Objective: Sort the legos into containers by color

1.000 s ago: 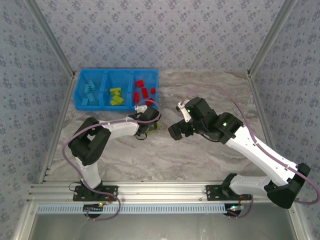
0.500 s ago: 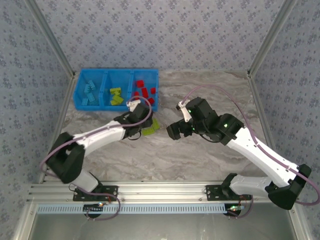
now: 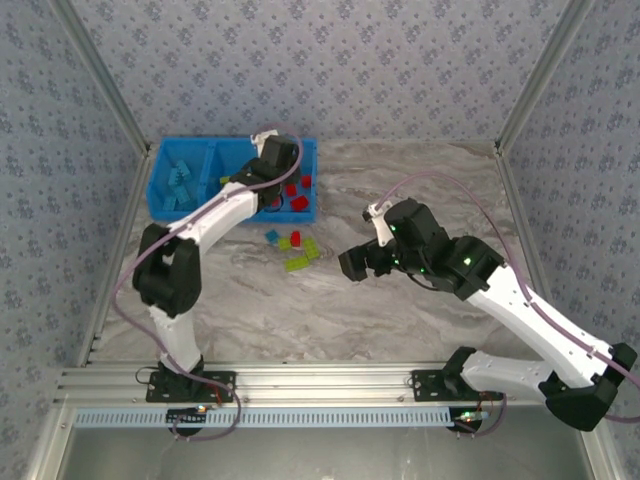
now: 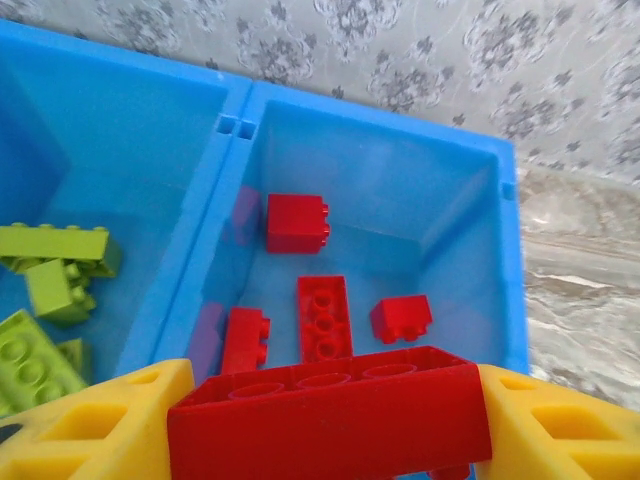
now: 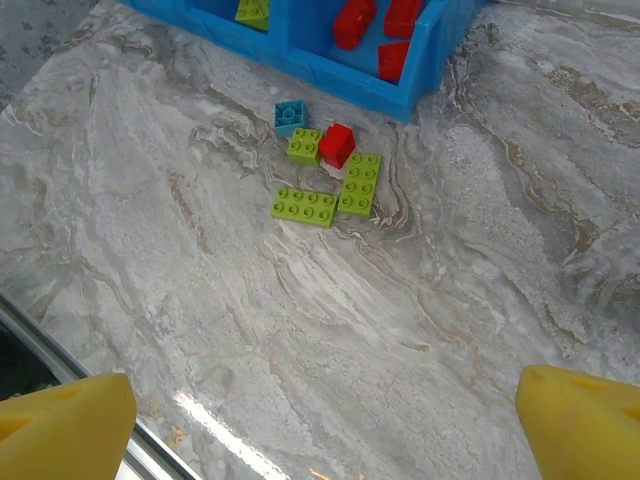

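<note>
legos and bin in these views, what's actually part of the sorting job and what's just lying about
Part of the job:
- blue bin
- held red lego, in the left gripper
- loose legos near the bin: one blue, one red, three green
- right gripper, jaws open, empty

Just there:
- marble table
- patterned walls
- metal frame rail

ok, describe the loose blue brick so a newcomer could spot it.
Find the blue bin at the table's far left; in front of its red compartment lie five loose bricks. The light blue brick is the small square one closest to the bin wall, and the only one there that isn't green or red.
</note>
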Available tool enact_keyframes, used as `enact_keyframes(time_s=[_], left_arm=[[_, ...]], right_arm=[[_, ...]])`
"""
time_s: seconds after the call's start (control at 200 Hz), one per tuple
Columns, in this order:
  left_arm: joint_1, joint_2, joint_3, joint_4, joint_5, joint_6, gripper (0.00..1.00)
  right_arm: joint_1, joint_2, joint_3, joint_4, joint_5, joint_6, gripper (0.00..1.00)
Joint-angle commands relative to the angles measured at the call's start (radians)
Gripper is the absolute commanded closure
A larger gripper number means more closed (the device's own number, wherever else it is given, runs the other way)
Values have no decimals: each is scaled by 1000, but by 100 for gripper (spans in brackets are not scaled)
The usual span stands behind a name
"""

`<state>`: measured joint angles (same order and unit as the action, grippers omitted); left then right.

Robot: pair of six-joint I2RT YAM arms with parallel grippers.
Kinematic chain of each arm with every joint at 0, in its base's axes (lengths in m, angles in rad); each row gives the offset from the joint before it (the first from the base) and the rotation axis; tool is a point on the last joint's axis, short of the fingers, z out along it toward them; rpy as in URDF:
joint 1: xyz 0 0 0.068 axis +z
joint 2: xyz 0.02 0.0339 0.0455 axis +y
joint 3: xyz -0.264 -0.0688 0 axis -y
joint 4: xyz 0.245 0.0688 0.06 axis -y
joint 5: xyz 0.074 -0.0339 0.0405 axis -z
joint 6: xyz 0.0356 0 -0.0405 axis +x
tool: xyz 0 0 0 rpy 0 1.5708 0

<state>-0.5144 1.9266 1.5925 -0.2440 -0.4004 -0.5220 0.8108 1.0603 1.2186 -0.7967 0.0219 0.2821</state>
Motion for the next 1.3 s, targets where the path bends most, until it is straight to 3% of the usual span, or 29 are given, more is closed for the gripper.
enact_keyframes(time_s=[0.0, 0.195, 0.48, 0.55, 0.765, 0.839, 0.924, 1.064, 1.294], left_arm=[[-9, 56, 124, -51, 48, 81, 35], [-9, 22, 140, -81, 72, 96, 30], [-17, -306, -135, -46, 154, 83, 25], [-18, -348, -181, -25, 156, 94, 33], [-6, -169, -25, -102, 160, 124, 34], [-13, -175, -57, -42, 165, 117, 33], [-16, -243, -151, 52, 176, 91, 30], [-36, -446, -330, 44, 121, 22, 26], [-186, -794, -629, -321, -23, -109, 16]], right_arm=[[-4, -45, -8, -50, 17, 20, 0], [-5, -71, -17, -65, 36, 24, 0], [-7, -37, -57, -12, 5, 46, 0], [-8, -14, -68, 23, -13, 53, 0], [11, 41, -50, 49, -51, 85, 0], [24, 19, -66, 33, -27, 97, 0], [26, -16, -112, 38, -23, 113, 0], [32, 7, -162, 74, -41, 138, 0], [57, 110, -168, 179, -42, 123, 0]])
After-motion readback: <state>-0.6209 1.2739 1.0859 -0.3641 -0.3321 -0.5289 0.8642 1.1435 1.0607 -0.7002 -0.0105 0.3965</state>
